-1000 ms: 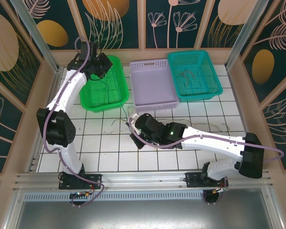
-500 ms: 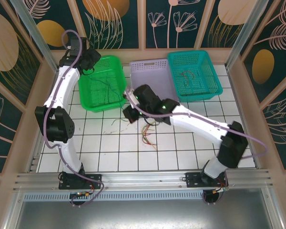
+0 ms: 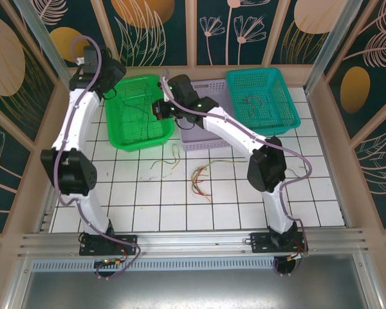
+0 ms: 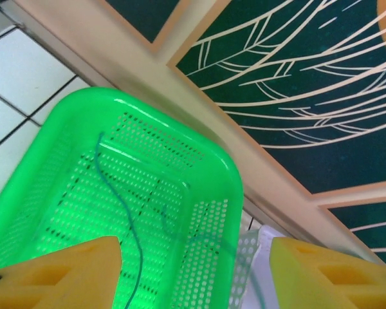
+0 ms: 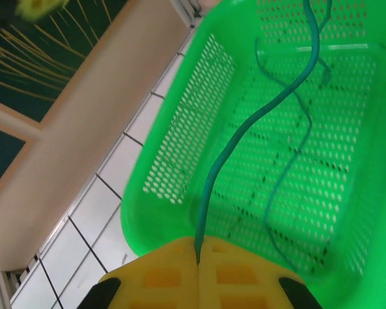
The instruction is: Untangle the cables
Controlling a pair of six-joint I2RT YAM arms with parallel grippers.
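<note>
As the right hand [image 5: 197, 250] pinches cable [image 5: 264, 111], a basket [image 5: 180, 161] (green) lies beneath.

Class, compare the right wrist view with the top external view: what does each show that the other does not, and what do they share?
Right wrist: the pinch itself, right gripper shut on a green cable. Top external: the lilac basket, the teal basket and a loose cable bundle on the tiles. Shared: the green basket and that gripper.

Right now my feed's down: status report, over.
Left gripper open over green basket. Right gripper shut on green cable, above same basket. Loose cables on tiles. Right arm spans lilac basket.
</note>
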